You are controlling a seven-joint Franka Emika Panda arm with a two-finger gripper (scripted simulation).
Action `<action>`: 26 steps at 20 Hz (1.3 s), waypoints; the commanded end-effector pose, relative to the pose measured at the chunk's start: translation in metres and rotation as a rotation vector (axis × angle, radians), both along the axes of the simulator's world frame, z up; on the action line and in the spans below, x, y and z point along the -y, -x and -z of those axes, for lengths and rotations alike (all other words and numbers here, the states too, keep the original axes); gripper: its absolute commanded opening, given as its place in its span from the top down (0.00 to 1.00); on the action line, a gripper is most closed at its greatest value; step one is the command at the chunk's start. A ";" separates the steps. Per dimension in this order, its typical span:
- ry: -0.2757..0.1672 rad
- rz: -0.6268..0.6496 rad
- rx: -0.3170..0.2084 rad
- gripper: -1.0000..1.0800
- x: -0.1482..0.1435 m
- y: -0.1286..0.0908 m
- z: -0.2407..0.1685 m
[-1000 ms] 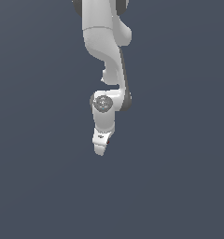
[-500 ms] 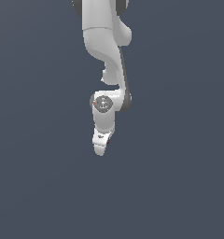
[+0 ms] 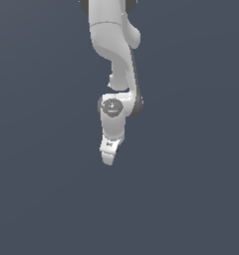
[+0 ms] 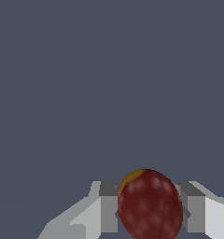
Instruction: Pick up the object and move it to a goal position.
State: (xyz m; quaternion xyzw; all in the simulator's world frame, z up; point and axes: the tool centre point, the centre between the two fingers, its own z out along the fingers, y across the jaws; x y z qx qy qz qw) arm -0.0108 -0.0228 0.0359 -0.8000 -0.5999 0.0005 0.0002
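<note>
In the wrist view the object [image 4: 150, 205] is a dark red, roundish ball with a small yellow patch on one side. It sits between the two grey pads of my gripper [image 4: 151, 210], which is shut on it; one pad [image 4: 108, 207] presses each flank. In the exterior view the white gripper [image 3: 109, 153] hangs pointing down from the arm near the middle, and only a tiny red sliver of the object [image 3: 117, 149] shows at its edge.
A plain dark grey surface [image 3: 191, 199] fills everything around the arm in both views. No other objects or edges appear.
The arm and gripper hold nearly the same pose across the two earlier exterior frames; by now they have shifted slightly up and to the right.
</note>
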 end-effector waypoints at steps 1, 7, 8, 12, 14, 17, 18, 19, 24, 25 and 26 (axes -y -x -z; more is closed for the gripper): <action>0.000 -0.001 0.001 1.00 -0.007 -0.003 -0.014; 0.000 -0.002 0.001 1.00 -0.032 -0.012 -0.062; 0.000 -0.002 0.001 1.00 -0.037 -0.014 -0.072; 0.000 -0.002 0.001 1.00 -0.058 -0.022 -0.113; -0.001 -0.003 0.001 1.00 -0.069 -0.027 -0.135; -0.001 -0.003 0.001 1.00 -0.085 -0.034 -0.167; -0.002 -0.003 0.001 1.00 -0.090 -0.036 -0.177; -0.002 -0.003 0.001 1.00 -0.095 -0.038 -0.187; -0.002 -0.002 0.001 1.00 -0.119 -0.049 -0.237; -0.002 -0.002 0.001 1.00 -0.124 -0.051 -0.246; -0.002 -0.002 0.001 1.00 -0.128 -0.053 -0.255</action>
